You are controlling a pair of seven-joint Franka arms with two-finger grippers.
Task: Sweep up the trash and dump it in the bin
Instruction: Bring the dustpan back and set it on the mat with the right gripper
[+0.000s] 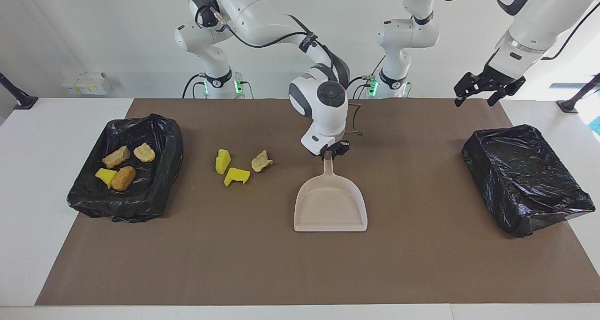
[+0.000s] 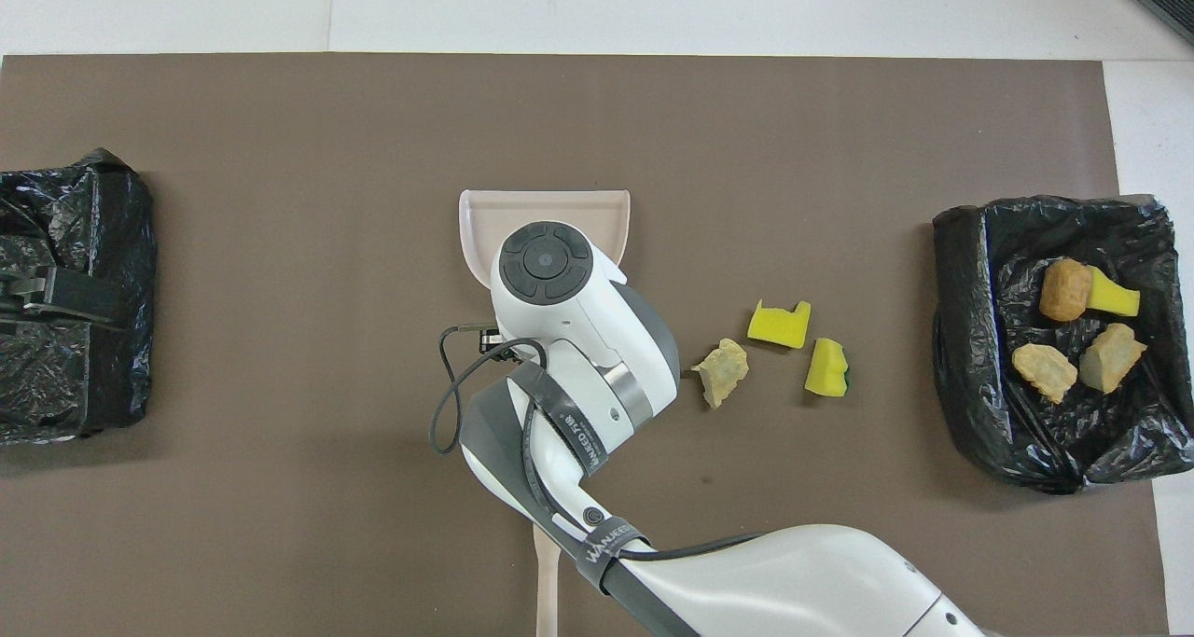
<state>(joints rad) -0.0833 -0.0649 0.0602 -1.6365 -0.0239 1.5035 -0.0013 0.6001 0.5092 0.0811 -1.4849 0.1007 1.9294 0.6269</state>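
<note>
On the brown mat (image 1: 300, 264), two black-lined bins sit at the ends: the one (image 1: 154, 196) toward the right arm's end holds four scraps (image 1: 123, 178), the other bin (image 1: 525, 179) shows none. Mid-table, the beige dustpan (image 1: 330, 207) lies flat, the right gripper (image 1: 330, 152) at its handle; whether its fingers grip cannot be told. Three scraps (image 1: 236, 174) lie between dustpan and filled bin, while the left gripper (image 1: 487, 93) waits spread above its end.

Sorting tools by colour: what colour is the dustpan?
Pale beige dustpan, clearest in the facing view.
</note>
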